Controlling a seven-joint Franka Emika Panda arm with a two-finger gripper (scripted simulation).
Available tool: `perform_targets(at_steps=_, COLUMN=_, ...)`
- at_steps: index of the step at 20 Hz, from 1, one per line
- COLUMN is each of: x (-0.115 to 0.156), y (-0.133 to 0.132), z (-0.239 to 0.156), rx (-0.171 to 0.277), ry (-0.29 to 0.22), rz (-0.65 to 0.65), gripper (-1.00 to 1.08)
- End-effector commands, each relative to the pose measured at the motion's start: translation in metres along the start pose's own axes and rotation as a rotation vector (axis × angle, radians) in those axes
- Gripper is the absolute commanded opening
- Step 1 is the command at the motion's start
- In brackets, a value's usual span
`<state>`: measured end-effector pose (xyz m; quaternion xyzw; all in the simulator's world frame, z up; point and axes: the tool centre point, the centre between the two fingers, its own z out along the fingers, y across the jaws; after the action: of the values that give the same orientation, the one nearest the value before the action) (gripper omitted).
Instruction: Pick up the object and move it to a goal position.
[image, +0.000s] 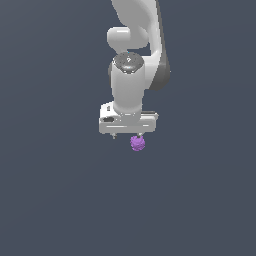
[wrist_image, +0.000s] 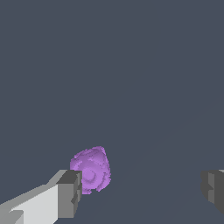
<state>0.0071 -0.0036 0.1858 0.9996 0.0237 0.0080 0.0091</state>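
Gripper (wrist_image: 142, 190) jaws wide apart, holding nothing.
Purple ball (wrist_image: 91, 169) sits just beside one finger pad (wrist_image: 70, 194), off-centre in gap.

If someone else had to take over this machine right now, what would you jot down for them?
Gripper: open, fingers wide apart, holding nothing.
Purple ball: lies right beside one fingertip, off-centre between the fingers; whether they touch is unclear. In the exterior view it shows just below the gripper, toward that view's right.
Done: gripper brought to the ball.
Left: centre over the ball, close on it, lift, carry to the goal. No goal marker shows in either view.
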Motion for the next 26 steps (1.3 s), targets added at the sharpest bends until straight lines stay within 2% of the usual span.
perform_targets(at_steps=1, x=0.000, y=-0.001, z=-0.001, rx=0.000, ry=0.000, rz=-0.001, gripper=1.00)
perform_targets(at_steps=10, x=-0.011, y=-0.013, z=0.022, rx=0.003, ry=-0.003, rz=-0.063, gripper=1.00)
perform_targets(at_steps=19, x=-0.043, y=-0.044, z=0.072, rx=0.013, ry=-0.010, rz=-0.216, gripper=1.00)
perform_targets(at_steps=26, x=-0.059, y=-0.057, z=0.092, rx=0.020, ry=-0.013, rz=-0.282, gripper=1.00)
